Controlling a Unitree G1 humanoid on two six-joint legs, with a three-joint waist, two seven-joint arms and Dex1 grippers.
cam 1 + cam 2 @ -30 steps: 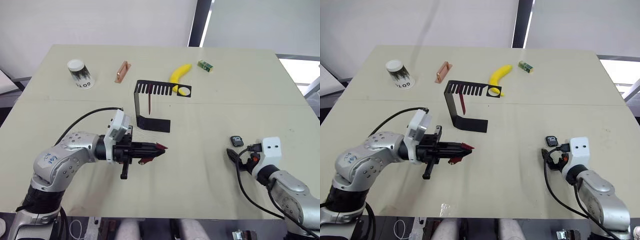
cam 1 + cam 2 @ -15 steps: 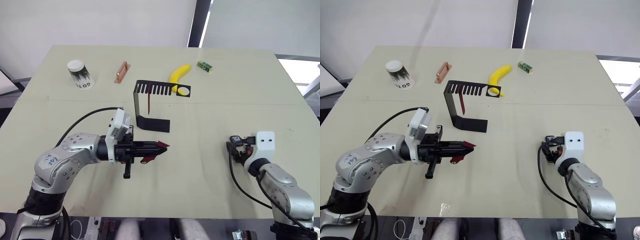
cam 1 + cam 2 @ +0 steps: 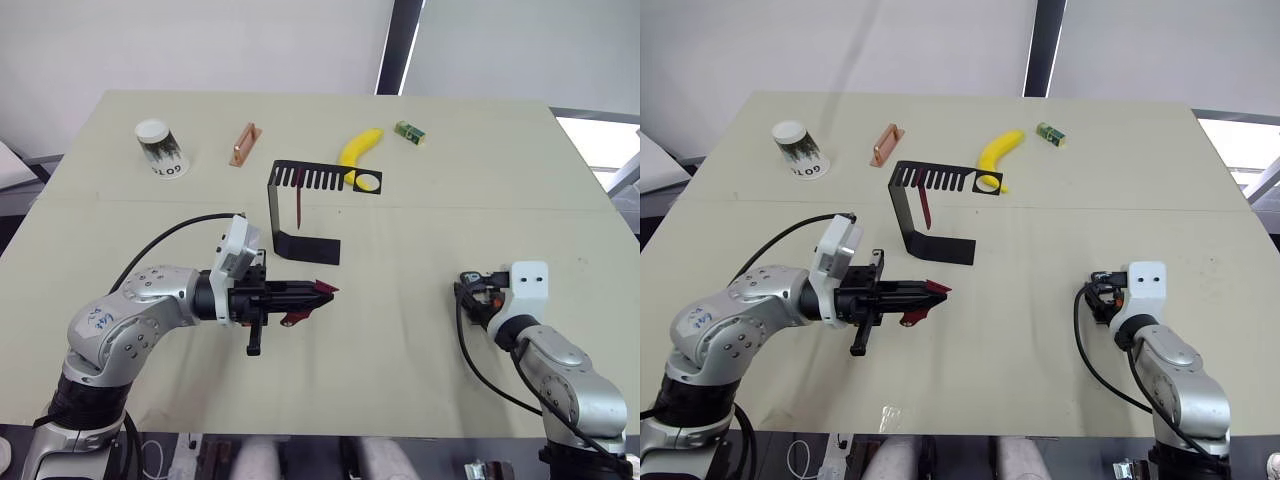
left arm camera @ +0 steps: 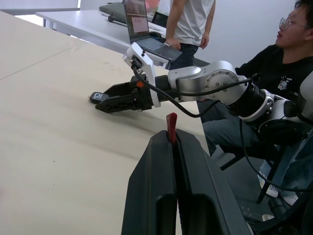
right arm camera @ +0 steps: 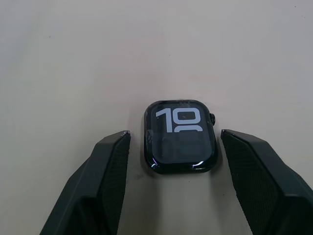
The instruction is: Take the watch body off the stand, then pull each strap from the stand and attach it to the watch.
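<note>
My left gripper (image 3: 316, 294) hovers over the table in front of the stand (image 3: 306, 246). It is shut on a dark red strap (image 4: 171, 128), whose end sticks out past the fingertips. A second strap (image 3: 299, 206) hangs from the stand's slotted top arm. The watch body (image 5: 180, 137) lies flat on the table at the right, its screen up and showing light digits. My right gripper (image 5: 175, 133) is open and low over the table, one finger on each side of the watch, not touching it.
Along the table's far side stand a paper cup (image 3: 160, 147), a copper-coloured bar (image 3: 243, 144), a banana (image 3: 360, 146) behind the stand, and a small green box (image 3: 409, 131). In the left wrist view, people and a laptop (image 4: 146, 29) are beyond the table's right edge.
My right gripper has moved forward to the watch body, which now lies between its fingers. The left gripper with the strap has barely shifted.
</note>
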